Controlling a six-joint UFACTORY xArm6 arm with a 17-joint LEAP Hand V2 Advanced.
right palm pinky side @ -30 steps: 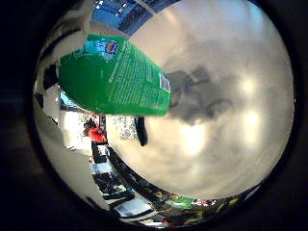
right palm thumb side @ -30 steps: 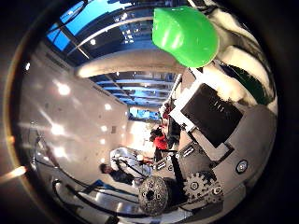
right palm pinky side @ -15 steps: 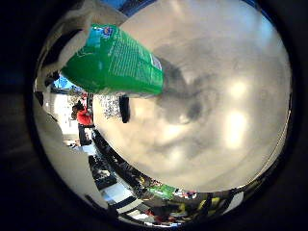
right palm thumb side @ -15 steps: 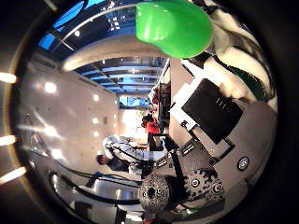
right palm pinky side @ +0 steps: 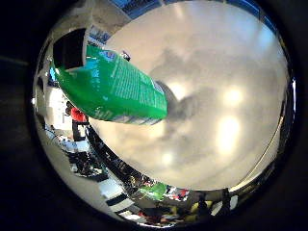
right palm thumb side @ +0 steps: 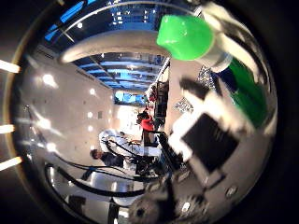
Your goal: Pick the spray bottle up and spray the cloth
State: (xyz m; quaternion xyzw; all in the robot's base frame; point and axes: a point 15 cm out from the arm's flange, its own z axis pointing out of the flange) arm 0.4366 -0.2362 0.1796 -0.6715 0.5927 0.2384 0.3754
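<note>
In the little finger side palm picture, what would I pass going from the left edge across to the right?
A black and white part of the hand, then the green spray bottle it sits against, then the bottle's dark shadow, then the pale shiny table top.

A large, open lab or workshop hall w/ tall blue windows, pale ceiling & rows of spot lamps [right palm thumb side: 49, 80], cluttered workbenches [right palm pinky side: 96, 159] along the edge, yellow and dark objects beyond the edge of a pale, glossy tabletop [right palm pinky side: 226, 96].
</note>
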